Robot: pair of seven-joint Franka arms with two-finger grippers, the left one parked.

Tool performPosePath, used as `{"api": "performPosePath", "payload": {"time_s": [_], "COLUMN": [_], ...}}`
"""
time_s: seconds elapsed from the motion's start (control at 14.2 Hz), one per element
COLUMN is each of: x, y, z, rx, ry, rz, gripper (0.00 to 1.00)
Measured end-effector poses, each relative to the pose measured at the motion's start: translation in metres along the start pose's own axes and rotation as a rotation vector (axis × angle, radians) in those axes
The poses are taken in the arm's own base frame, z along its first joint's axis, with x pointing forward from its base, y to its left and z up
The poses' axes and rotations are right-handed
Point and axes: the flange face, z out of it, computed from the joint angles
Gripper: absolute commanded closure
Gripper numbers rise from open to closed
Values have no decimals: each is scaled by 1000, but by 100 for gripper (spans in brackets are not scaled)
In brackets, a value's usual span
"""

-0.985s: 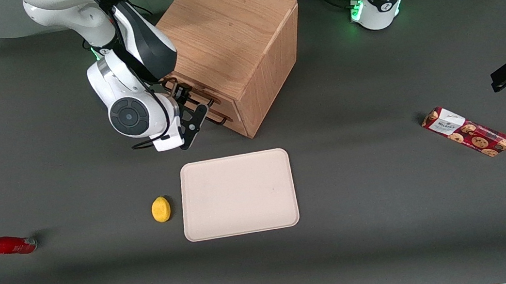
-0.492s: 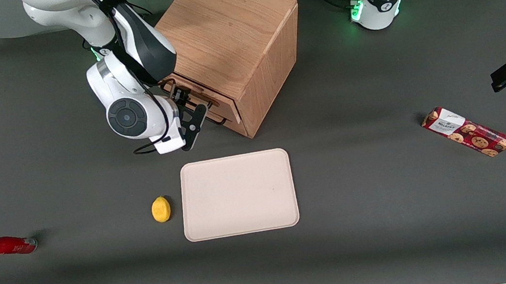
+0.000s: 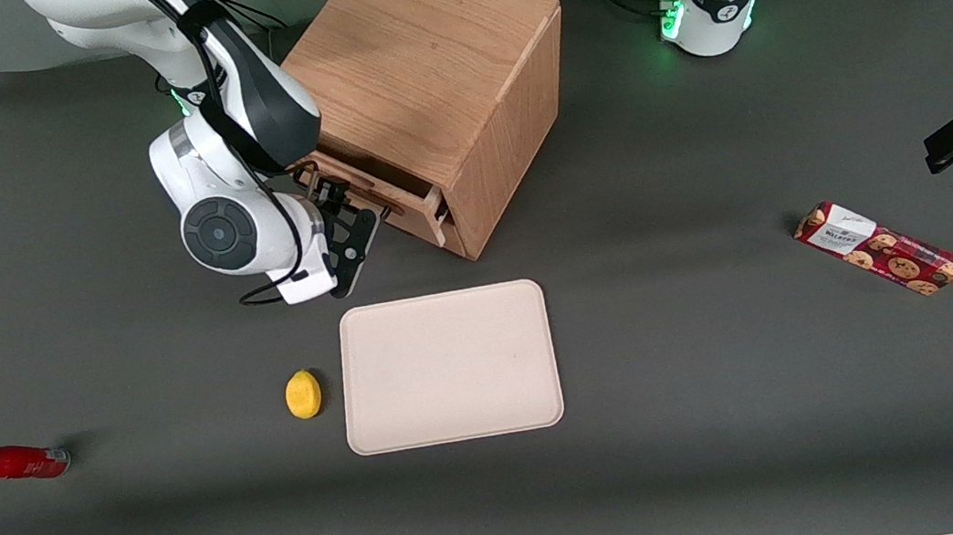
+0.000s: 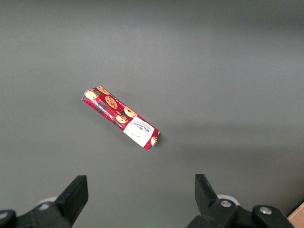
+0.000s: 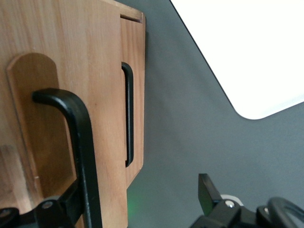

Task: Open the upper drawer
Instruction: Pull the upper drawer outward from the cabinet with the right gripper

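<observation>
The wooden cabinet (image 3: 422, 63) stands at the back of the table. Its upper drawer (image 3: 404, 196) sticks out a short way from the cabinet front, past the drawer below it (image 5: 135, 95). My gripper (image 3: 337, 205) is right in front of the upper drawer, at its thin black handle (image 5: 78, 142). In the right wrist view the gripper (image 5: 137, 199) is open: one finger (image 5: 64, 206) sits hooked against the handle, close to the drawer face, and the other finger (image 5: 207, 190) hangs free over the table. The lower drawer's handle (image 5: 128, 114) is untouched.
A beige tray (image 3: 449, 366) lies nearer the front camera than the cabinet, with a lemon (image 3: 303, 393) beside it. A red bottle (image 3: 10, 462) lies toward the working arm's end. A cookie box (image 3: 879, 248) lies toward the parked arm's end.
The gripper has drawn back from the cabinet with the handle, and the upper drawer has slid from flush to partly out.
</observation>
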Motion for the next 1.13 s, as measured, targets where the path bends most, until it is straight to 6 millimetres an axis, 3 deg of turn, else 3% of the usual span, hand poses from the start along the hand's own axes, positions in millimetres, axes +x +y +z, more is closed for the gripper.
{"api": "performPosePath", "payload": {"time_s": [1.13], "x": [-8], "y": [57], "z": [-16], "rx": [-18], "ry": [49], "rz": [-22], "gripper": [0]}}
